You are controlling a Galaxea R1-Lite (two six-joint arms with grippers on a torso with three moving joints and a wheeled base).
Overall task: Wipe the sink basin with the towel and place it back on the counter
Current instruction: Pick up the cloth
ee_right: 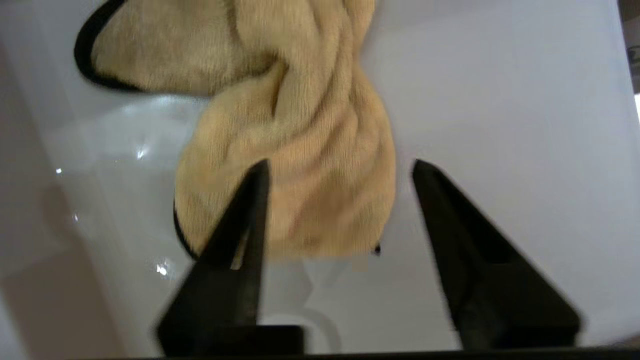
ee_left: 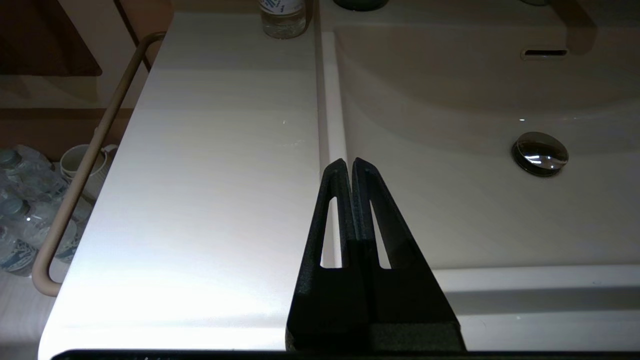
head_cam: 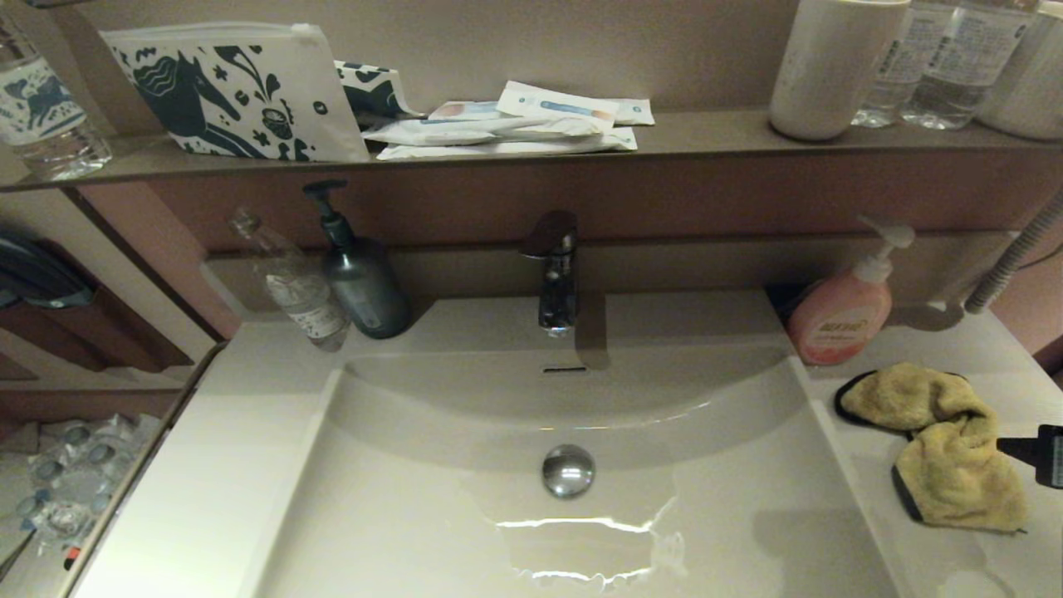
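Observation:
The mustard-yellow towel (head_cam: 947, 448) lies crumpled on the off-white counter (head_cam: 955, 565), right of the sink basin (head_cam: 465, 498). My right gripper (ee_right: 340, 167) hovers open over the towel's (ee_right: 300, 125) near end, one finger over the cloth, the other over bare counter (ee_right: 500, 100). In the head view only a black finger (head_cam: 1042, 455) shows, at the right edge beside the towel. The basin holds a chrome drain plug (head_cam: 568, 471) and an overflow slot (head_cam: 565, 370). My left gripper (ee_left: 348, 162) is shut and empty above the basin's left rim (ee_left: 330, 100).
A chrome faucet (head_cam: 555, 274) stands behind the basin. A pink soap bottle (head_cam: 840, 320) is close behind the towel. A dark pump bottle (head_cam: 361, 286) and a clear bottle (head_cam: 299, 286) sit at the back left. The brown-grey shelf (head_cam: 706, 133) carries pouches and cups.

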